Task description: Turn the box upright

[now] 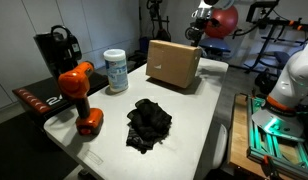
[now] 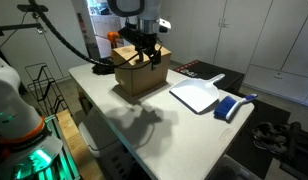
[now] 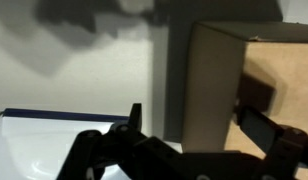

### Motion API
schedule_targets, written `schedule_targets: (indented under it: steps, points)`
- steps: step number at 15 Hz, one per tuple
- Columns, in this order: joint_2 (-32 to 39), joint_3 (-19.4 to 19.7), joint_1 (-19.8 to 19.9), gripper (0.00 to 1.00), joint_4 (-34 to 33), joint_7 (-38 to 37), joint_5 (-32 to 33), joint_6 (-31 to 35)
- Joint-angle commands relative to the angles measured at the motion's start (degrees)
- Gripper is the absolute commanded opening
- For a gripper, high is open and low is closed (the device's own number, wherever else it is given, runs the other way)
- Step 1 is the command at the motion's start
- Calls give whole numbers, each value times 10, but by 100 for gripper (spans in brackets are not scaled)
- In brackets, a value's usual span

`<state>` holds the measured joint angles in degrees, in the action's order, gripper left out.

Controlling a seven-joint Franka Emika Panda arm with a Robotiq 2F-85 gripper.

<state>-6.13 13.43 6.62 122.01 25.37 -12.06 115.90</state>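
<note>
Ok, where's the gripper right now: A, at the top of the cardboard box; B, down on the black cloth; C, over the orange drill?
A: in both exterior views the gripper hangs at the top of the box, well away from the orange drill and the black cloth.

A white table (image 1: 209,112) carries several things. In both exterior views a brown cardboard box (image 1: 174,62) sits near the table's middle. In an exterior view, a white tub (image 1: 116,71) stands just beside the box. An orange drill (image 1: 79,95) stands near the table's edge, with a crumpled black cloth (image 1: 149,123) close by. In an exterior view a flat white dustpan (image 2: 197,95) lies beside the box, a blue brush (image 2: 232,106) next to it.
</note>
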Motion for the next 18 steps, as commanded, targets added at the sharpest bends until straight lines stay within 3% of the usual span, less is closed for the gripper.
schedule_targets:
  steps: [1,12,18]
  points:
    - [14,-6,14,100,8,-19,27,13]
    - [18,4,41,100,38,3,44,5]
    - [-1,4,52,100,61,-2,94,-22]
